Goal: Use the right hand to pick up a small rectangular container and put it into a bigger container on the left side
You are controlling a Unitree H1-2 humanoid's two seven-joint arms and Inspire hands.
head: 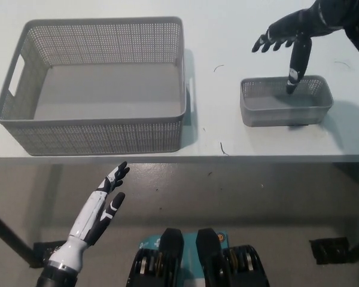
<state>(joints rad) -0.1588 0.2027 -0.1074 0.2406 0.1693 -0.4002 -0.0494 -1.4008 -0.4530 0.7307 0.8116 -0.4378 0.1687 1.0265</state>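
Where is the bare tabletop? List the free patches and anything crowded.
Free: the strip between the big basket and small basket, and the far table edge. Crowded: over the small basket, where the right hand hovers. The left hand rests below the table.
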